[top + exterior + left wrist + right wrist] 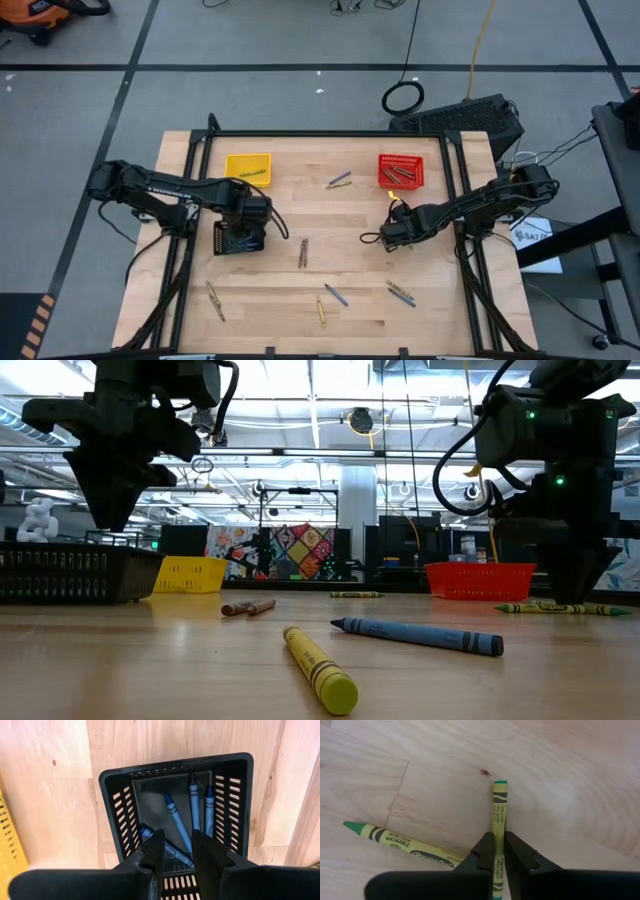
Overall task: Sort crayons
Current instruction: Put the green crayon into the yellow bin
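- Yellow paper with a green tip: that is the crayon [499,805] my right gripper [499,851] is pinching now. The two fingers are pressed together on its sides, down on the right part of the wooden table [290,300].
- A second crayon of the same kind [395,842] lies just beside it, slanted, with one end close to my fingers. I should lift straight up so I do not drag that one along.
- The red basket [401,170] sits at the far right and has some crayons in it. The yellow basket [248,167] is at the far left. I think this crayon belongs in the yellow one, so I must carry it across.
- My left gripper [176,851] hangs over the black basket [240,810] on the left. Its fingers are a little apart and hold nothing. Blue crayons [176,817] lie inside that basket.
- I will keep my right arm away from the left arm when I cross.
- More loose crayons [336,181] are spread over the table, far and near, so a lot of sorting is left.
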